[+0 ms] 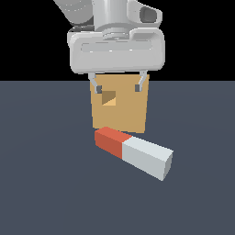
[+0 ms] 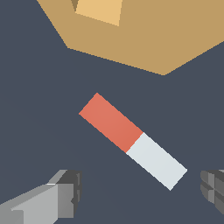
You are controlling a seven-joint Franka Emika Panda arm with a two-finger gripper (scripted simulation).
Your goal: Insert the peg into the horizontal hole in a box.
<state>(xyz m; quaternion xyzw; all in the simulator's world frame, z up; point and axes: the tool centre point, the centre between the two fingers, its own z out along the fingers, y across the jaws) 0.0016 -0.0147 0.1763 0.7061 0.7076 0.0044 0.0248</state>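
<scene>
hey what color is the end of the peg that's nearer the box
Red-orange; the rest of the peg is pale grey-white. It shows best in the wrist view.

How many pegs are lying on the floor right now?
1. The peg lies flat on the floor in front of the box, angled, its red-orange end nearer the box and its grey-white end pointing away. Nothing suggests another is hidden.

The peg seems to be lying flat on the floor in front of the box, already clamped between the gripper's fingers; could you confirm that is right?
Not quite. The peg does lie flat on the floor in front of the box, but nothing grips it. The exterior view shows the gripper open and raised well above it, and in the wrist view the fingers stand clear of the peg on either side.
</scene>
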